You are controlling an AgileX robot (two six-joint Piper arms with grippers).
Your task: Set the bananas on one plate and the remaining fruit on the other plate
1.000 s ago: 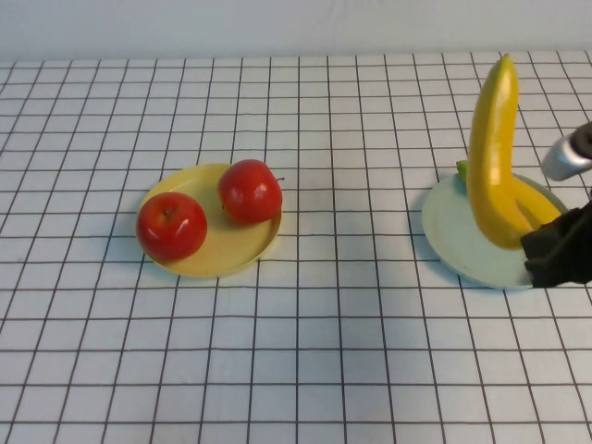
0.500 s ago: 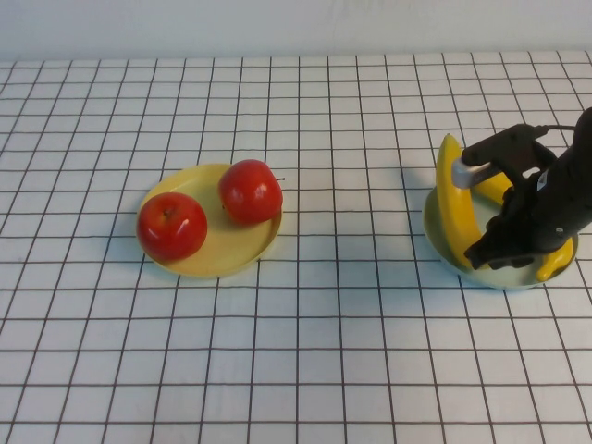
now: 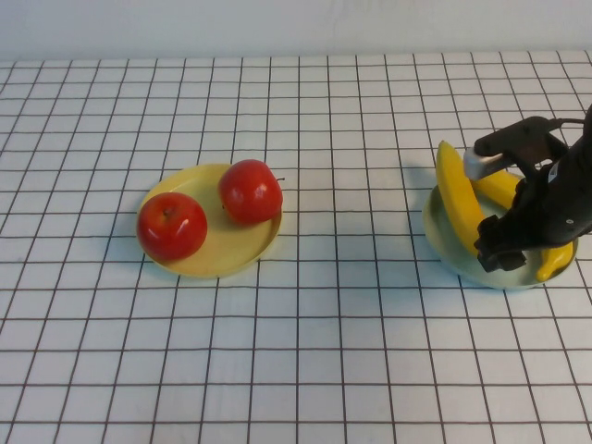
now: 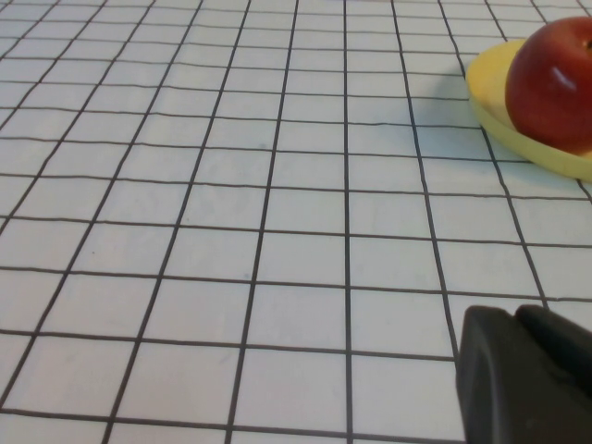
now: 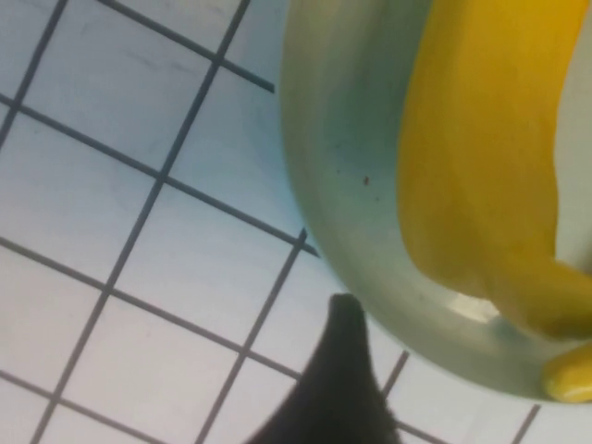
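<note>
Two yellow bananas lie on the pale blue-green plate (image 3: 442, 239) at the right: one banana (image 3: 458, 199) along its left side, the other banana (image 3: 499, 188) to the right of it. My right gripper (image 3: 505, 252) hovers over the plate's front, open and holding nothing. In the right wrist view one dark finger (image 5: 340, 370) stands just outside the plate rim (image 5: 351, 139), apart from the banana (image 5: 481, 157). Two red fruits (image 3: 172, 226) (image 3: 250, 191) sit on the yellow plate (image 3: 217, 254). My left gripper (image 4: 511, 316) is shut, low over bare table beside that yellow plate (image 4: 495, 83).
A white tablecloth with a black grid covers the table. A pale wall runs along the far edge. A red fruit (image 4: 555, 83) fills the corner of the left wrist view.
The banana that stood upright in my right gripper has come down to lie on the blue-green plate. The right gripper has opened and let it go. The left arm has not moved.
</note>
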